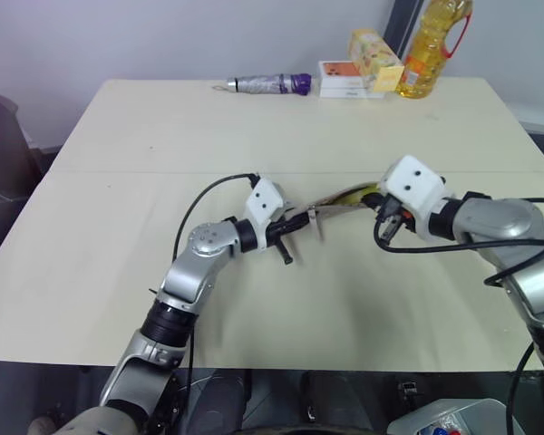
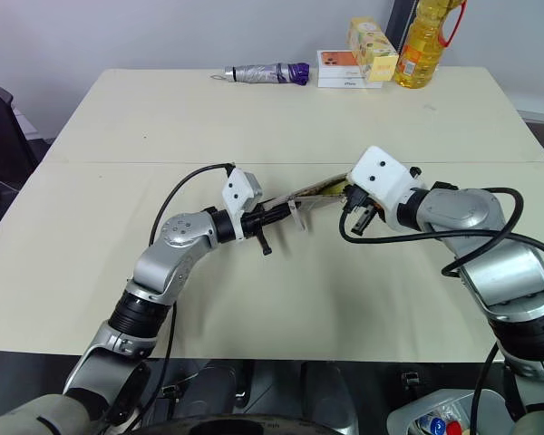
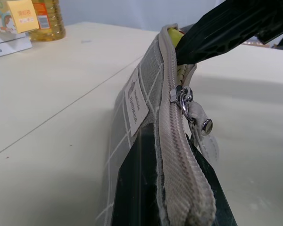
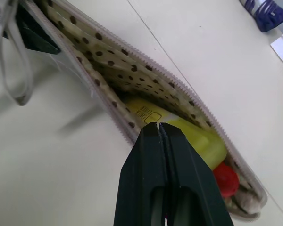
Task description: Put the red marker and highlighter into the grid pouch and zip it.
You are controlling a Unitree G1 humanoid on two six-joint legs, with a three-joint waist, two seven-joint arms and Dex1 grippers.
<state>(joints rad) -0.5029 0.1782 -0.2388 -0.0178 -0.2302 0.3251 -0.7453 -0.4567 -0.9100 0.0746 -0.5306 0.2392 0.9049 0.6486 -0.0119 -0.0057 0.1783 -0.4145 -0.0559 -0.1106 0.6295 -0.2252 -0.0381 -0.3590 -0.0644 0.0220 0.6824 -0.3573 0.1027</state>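
Both arms at the open grid pouch, mid-table, pens already inside.

Beige table (image 1: 118, 272) carries everything; grid pouch (image 3: 141, 89) sits near its middle, held up edge-on between the two arms, mouth unzipped, dotted lining showing. Left gripper (image 2: 276, 216) is pinching the pouch's end by the zipper pull (image 3: 186, 101). Right gripper (image 4: 159, 129) has its fingers pressed together, empty, tip at the pouch's open rim just over the highlighter (image 4: 188, 134). Highlighter lies inside the pouch; red marker (image 4: 225, 180) beside it, red end showing, deeper toward the far corner. Umbrella (image 1: 267, 84), oil bottle (image 1: 431, 45) and boxes (image 1: 349, 77) stand at the table's far edge, close together.
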